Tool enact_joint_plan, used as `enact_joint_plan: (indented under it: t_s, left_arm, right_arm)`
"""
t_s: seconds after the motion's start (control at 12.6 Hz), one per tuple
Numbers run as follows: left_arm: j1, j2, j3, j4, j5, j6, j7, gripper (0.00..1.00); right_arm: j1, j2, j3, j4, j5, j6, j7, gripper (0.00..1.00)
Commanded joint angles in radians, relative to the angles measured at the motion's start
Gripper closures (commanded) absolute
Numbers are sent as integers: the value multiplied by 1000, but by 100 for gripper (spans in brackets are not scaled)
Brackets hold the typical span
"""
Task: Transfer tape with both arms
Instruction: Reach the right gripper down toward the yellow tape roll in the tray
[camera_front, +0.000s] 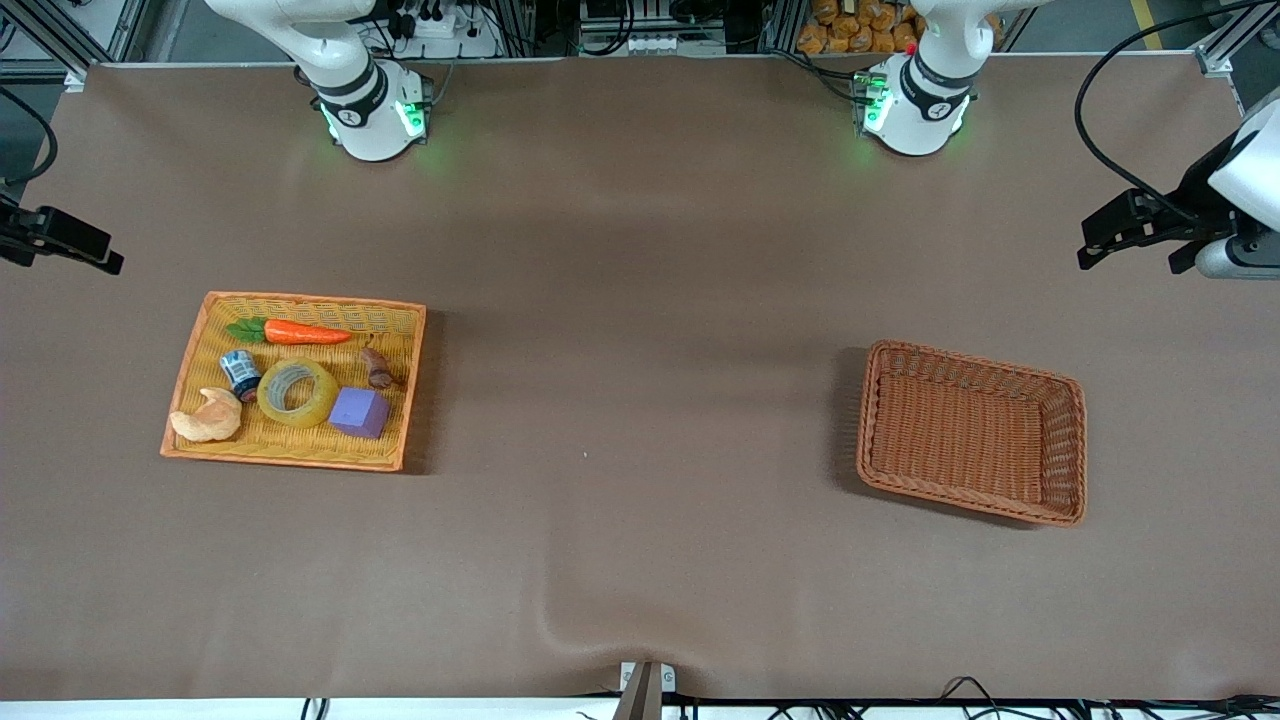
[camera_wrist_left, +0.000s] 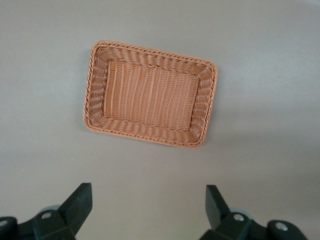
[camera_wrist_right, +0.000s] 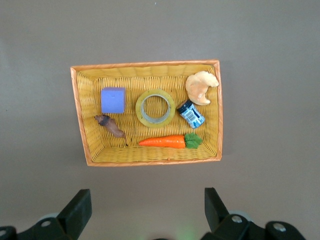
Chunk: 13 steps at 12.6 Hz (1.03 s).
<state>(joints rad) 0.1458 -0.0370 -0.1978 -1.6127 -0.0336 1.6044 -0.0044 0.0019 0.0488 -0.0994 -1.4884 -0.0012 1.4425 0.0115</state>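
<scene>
You were pre-grasp: both claws spread and empty, right claw (camera_wrist_right: 145, 212) needed to descend on the tape (camera_front: 297, 392), near the middle of the yellow tray (camera_front: 300, 455); left claw (camera_wrist_left: 147, 210) waited over the brown basket (camera_wrist_left: 95, 85).

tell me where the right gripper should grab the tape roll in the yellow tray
Probably from straight above, one finger in the hole and one outside, pinching the ring wall. The tape lies flat in the yellow tray. The purple cube, can and croissant crowd it, so the freest stretch of rim faces away from the carrot. The right gripper hangs open above the tray.
</scene>
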Motion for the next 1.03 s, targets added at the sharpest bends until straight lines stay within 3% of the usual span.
enact_joint_plan:
  t_s: [0.0,0.4,0.71,0.95]
  left_arm:
    - [6,-12,-6,-12,22,12,17,0]
    - [11,-14,-8,-16,26,14,18,0]
    - [11,-14,-8,-16,26,14,18,0]
    - [11,-14,-8,-16,24,12,18,0]
  right_arm:
    - [3,11,1,27,-13,-16,-1,0]
    - [4,11,3,-10,-7,30,-1,0]
    - [39,13,3,-174,-3,152,-15,0]
    - [56,14,3,-392,-5,404,-60,0]
